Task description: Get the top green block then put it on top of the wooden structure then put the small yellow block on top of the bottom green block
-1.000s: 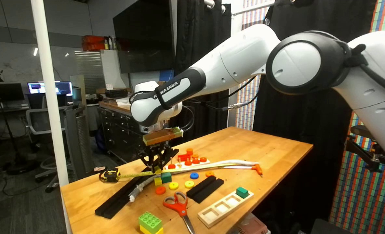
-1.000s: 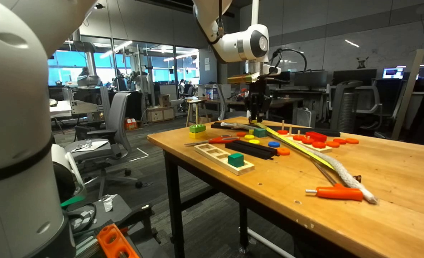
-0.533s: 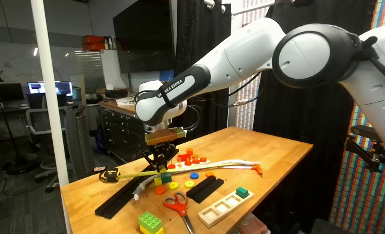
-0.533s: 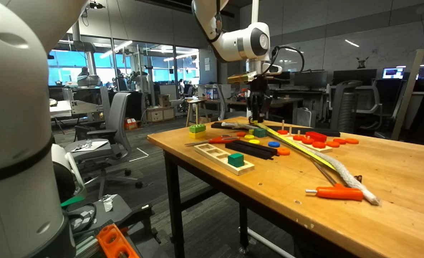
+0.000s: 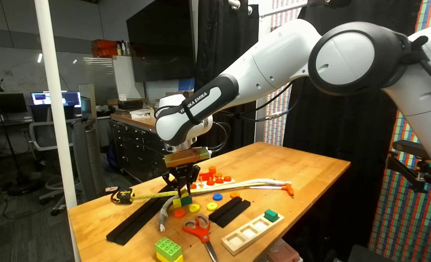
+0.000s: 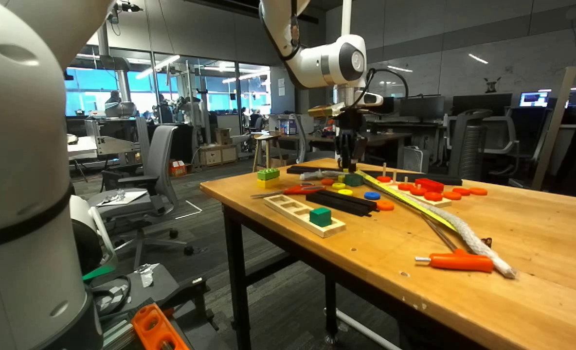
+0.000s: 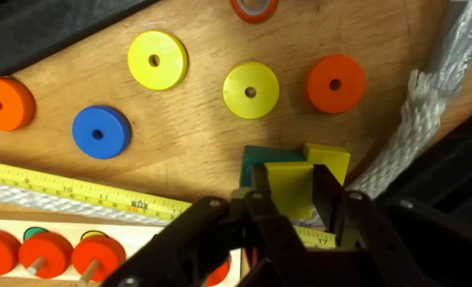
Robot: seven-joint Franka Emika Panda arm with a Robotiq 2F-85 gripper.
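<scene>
Yellow fills our grasp: the black two-finger gripper (image 7: 290, 175), parted only by a block's width, clasps a small plain yellow block (image 7: 290, 191) seemingly just above the dark green plain block (image 5: 187, 201), toward the edge of the tabletop (image 5: 284, 163) opposite the robot's white base (image 6: 30, 291). We judge it poised for lowering; contact we cannot tell. Along the base-side edge, a pale wooden recessed board (image 5: 255, 236) carries a mid-green cube (image 6: 320, 217) at its end recess, so that placement looks done.

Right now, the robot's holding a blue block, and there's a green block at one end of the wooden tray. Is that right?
Almost: the gripper holds a yellow block, not a blue one, as the wrist view shows. A green block does sit at one end of the wooden tray.
</scene>
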